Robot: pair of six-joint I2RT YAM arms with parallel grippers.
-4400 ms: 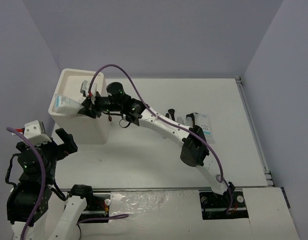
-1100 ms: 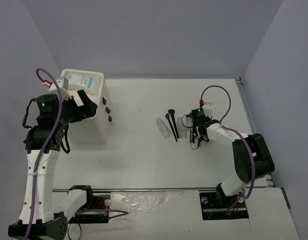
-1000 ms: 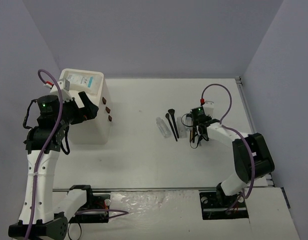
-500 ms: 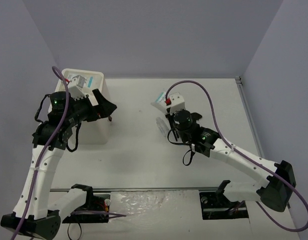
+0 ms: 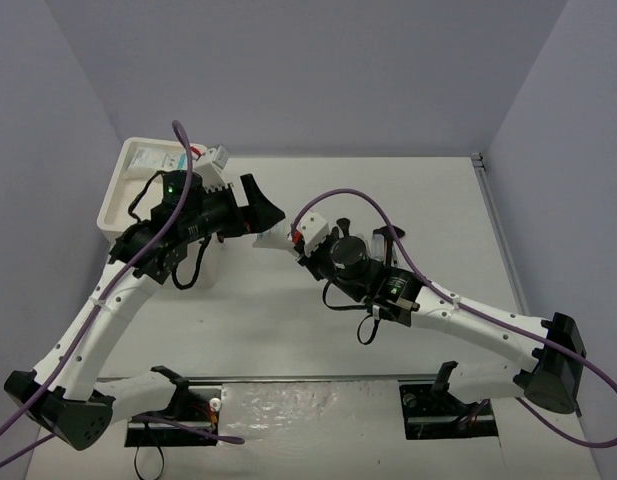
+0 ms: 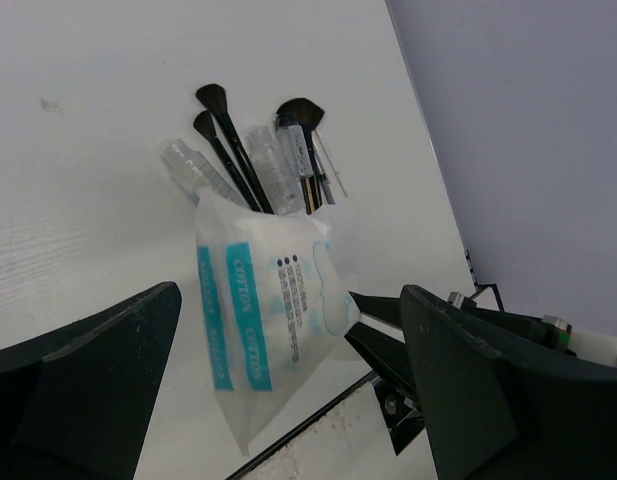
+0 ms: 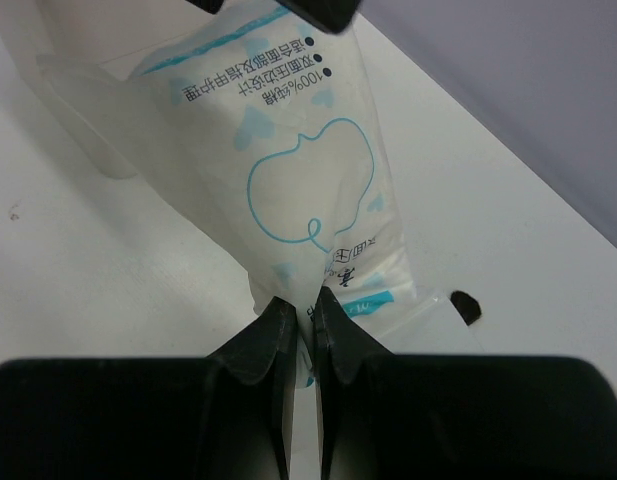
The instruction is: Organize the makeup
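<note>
Right wrist view: the packet (image 7: pixel 288 170) runs off the top edge, at its end farthest from the fingertips of the right gripper (image 7: pixel 298 305). Its pinched rim is hidden between the pads. Left wrist view: both fingers of the left gripper (image 6: pixel 288 295) are blurred and cut by the frame. Beyond them, the brushes (image 6: pixel 228 135) and clear tubes (image 6: pixel 188 165) lose their near ends behind the packet. Top view: whether the left fingers touch the packet cannot be told

Packet (image 6: pixel 273 300) hangs between box (image 5: pixel 116 200) at left and brushes (image 6: pixel 233 150) at right.
</note>
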